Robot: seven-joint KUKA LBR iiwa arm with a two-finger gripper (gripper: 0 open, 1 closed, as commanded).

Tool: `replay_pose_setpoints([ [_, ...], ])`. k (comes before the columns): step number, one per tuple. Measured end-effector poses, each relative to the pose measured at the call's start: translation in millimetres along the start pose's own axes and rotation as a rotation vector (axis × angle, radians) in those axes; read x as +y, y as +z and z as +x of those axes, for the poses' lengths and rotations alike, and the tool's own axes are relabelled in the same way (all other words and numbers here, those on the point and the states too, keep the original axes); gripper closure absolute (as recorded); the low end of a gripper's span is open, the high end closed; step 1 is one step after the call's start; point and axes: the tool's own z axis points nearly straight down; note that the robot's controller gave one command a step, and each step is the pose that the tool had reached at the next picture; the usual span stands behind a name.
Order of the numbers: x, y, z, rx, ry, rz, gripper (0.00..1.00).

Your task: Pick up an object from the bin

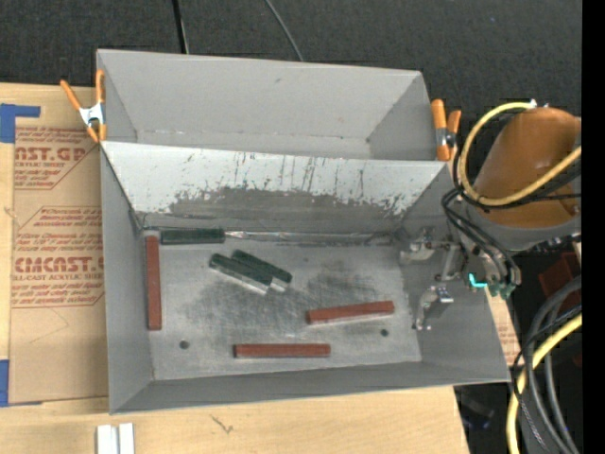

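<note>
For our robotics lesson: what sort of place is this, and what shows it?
Probably a robotics lab grasping rig: a grey metal bin of loose red-brown bars and dark green bars, with a robot arm's gripper at the bin's right side.

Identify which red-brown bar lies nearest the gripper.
The slightly tilted bar right of centre, close to the gripper; the left-wall bar and front bar lie farther off.

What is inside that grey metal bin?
Three reddish-brown bars: one along the left wall, one near the front, one tilted beside the gripper. A dark green bar lies by the back wall, two more together mid-floor. The gripper covers the floor beneath it at the right.
</note>
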Motion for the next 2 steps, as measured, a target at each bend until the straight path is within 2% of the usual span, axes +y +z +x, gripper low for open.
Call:
replay_pose_setpoints([
  [1,0,-4,-1.9,-0.008,-0.001,0.001,0.0],
  [2,4,110,-19.5,-0.007,-0.079,0.002,1.0],
])
